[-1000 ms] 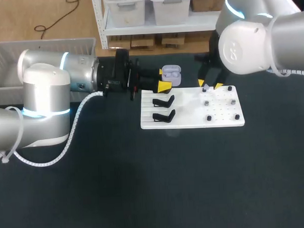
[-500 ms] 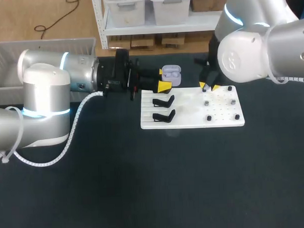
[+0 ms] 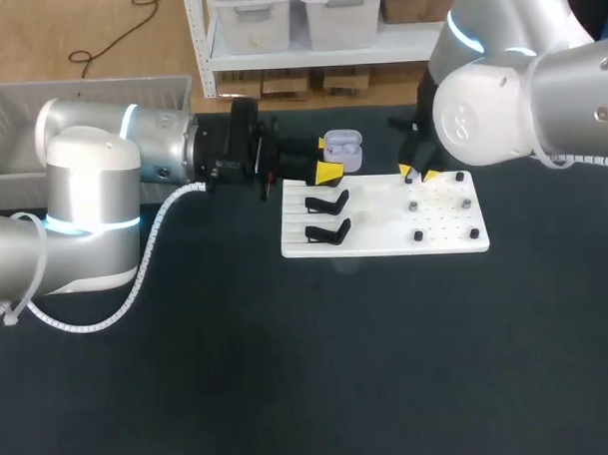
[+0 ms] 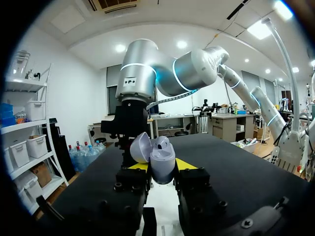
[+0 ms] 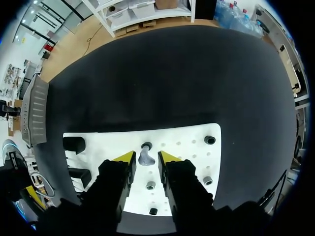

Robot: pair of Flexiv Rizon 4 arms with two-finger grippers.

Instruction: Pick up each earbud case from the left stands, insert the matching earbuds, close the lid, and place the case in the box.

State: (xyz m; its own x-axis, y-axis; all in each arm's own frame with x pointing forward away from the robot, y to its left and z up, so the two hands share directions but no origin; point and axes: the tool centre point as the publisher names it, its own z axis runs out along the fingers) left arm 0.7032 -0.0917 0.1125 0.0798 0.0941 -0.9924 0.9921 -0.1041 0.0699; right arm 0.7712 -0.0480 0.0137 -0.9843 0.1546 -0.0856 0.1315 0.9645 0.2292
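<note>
The left tool is clamped on the lavender case, a yellow tip pressing each side of the body. It holds the case above the worktop, just past the far edge of the white board. The right tool is closed on an earbud at a peg on the board. Both fingers touch it.

The likeliest slip is at the earbud. It is small and rounded, so an off-centre pinch could squirt it sideways off the peg or twist it in the grip, and it would then not seat in the case. The case is held only low on its body, so a hard push during insertion could rock it.

The case stands roughly upright between the fingers, its long axis running along them. Its lid is hinged open and leans to one side. In the head view the mouth seems to face up.
</note>
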